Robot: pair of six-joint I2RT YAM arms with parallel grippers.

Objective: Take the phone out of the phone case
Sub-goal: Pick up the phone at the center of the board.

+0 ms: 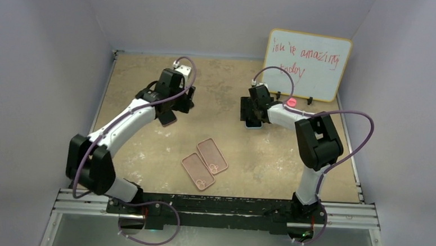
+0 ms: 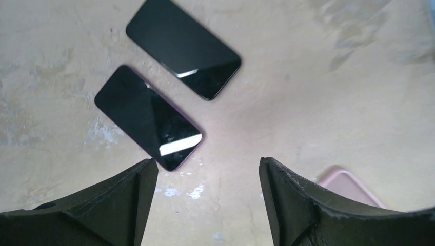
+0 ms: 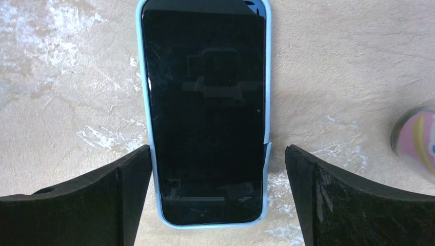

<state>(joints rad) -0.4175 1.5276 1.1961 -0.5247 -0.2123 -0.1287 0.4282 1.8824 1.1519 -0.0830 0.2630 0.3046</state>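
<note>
Top view: the right gripper [image 1: 254,115] hangs over the phone case [image 1: 253,125] a little right of the table's centre, close in front of the whiteboard [image 1: 306,57]. Only a light-blue sliver of the case shows below the fingers. Two pink cases [image 1: 213,155] lie side by side mid-table, with bare table all around them. The left gripper [image 1: 170,116] sits left of centre, and from above its jaws are hard to make out

Left wrist view: the left gripper's jaws stand wide with nothing between them. Two bare black phones [image 2: 149,117] lie ahead, parallel and apart, the nearer one close to the left fingertip. A pink case corner at lower right is cut off by the right finger

Right wrist view: the phone [image 3: 205,113] lies face up in its case, its dark screen faintly scratched, a blue rim round it and the top cut by the frame. The right gripper's jaws are wide, straddling its lower end. The left finger is just at the rim, though whether it touches is unclear, and the right finger stands apart. A blurred pink-and-yellow round thing [image 3: 416,141] is cut off at the right edge
</note>
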